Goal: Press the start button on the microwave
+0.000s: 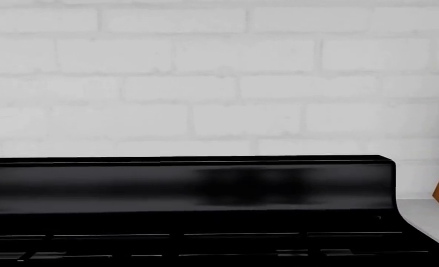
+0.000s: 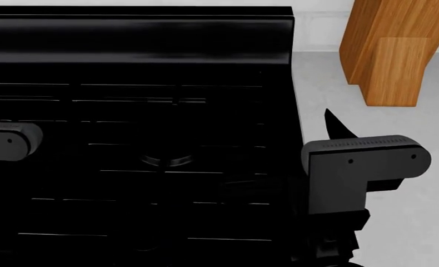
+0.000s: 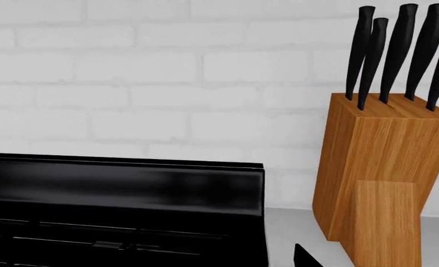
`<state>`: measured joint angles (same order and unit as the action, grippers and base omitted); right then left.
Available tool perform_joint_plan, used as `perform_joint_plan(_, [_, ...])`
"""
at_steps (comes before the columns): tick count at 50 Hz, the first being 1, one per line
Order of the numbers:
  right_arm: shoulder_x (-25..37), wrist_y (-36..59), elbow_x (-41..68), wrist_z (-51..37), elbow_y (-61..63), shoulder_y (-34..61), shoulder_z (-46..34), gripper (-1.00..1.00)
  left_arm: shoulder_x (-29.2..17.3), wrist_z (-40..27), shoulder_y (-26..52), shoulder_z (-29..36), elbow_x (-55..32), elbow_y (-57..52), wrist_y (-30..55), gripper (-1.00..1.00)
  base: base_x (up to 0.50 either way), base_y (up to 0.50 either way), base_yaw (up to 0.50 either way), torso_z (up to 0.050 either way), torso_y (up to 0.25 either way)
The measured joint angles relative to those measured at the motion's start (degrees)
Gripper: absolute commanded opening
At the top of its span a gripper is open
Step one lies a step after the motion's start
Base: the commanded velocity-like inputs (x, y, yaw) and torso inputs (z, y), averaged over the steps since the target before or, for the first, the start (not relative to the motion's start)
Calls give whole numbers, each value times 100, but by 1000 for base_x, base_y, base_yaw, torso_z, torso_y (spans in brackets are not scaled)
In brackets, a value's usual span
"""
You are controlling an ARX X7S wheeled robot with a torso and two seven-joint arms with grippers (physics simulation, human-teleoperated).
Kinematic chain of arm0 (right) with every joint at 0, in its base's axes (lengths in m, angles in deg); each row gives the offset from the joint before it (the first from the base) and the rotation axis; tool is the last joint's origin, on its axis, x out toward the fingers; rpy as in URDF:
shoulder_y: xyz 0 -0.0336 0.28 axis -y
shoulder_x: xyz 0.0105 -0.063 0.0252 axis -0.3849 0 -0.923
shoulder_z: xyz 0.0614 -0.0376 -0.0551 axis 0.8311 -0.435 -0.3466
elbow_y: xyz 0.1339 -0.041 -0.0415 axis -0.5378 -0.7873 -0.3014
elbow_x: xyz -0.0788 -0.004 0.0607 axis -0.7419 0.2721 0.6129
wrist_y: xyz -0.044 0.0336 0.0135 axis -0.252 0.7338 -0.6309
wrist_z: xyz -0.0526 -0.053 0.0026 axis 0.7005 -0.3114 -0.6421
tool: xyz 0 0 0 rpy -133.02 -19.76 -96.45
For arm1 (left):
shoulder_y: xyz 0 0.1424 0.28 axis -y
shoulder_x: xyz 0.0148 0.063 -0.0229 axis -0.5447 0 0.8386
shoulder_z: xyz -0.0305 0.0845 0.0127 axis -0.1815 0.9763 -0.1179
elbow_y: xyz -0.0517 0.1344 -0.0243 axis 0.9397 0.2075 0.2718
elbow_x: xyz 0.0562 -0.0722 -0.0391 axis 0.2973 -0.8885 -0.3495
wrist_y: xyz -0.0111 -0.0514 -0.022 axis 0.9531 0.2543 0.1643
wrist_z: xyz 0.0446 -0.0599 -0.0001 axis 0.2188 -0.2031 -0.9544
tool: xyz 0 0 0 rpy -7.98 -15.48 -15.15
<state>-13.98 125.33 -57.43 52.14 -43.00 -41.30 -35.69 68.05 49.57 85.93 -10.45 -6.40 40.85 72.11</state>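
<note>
Nowhere in any of my three views do I find the microwave or its start button; the task's thing lies outside what I can see, so my first job, as I judge it, is to turn the head or base and find it. Straight ahead I have a black stove point(image 2: 138, 111) with its grates and raised back panel point(image 1: 190, 186), set against a white brick wall point(image 1: 219, 72). Just beside the stove, on the grey tabletop point(image 2: 427, 222), stands a wooden knife block point(image 3: 386, 167) holding black-handled knives point(image 3: 397, 50).

My right arm point(image 2: 360, 167) hangs over the stove's right edge, near the tabletop, and only a dark pointed tip of the right claw point(image 2: 337, 123) pokes past the wrist housing, so I cannot tell whether it is wide or narrow. My left arm point(image 2: 8, 140) shows only as a rounded grey housing at the view's edge; its claw is out of sight.

Both arms look parked low and forward, probably a rest pose that keeps them clear while I search.
</note>
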Motion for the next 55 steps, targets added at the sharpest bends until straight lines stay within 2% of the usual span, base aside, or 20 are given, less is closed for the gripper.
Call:
perform_joint_plan(14, [179,-32,-388,-370,855,-92,-143,100,-38,-22,-12,70,-32,51,-60,100,0,0,0,0,0])
perform_joint_plan(29, [524,392,-1021,-752,2027,550,-592,100,-84,-70,29,117,-74,29,-39,100,0,0,0,0,0])
perform_joint_plan(41, [533,1035,-877,-701,2525,1422,-425,100,-127,-98,35,150,-98,44,-61,100,0,0,0,0,0])
perform_joint_plan(55, [367,2283,-334,-498,2633,2880,92,100,-159,-138,14,207,-119,56,-87,100,0,0,0,0,0])
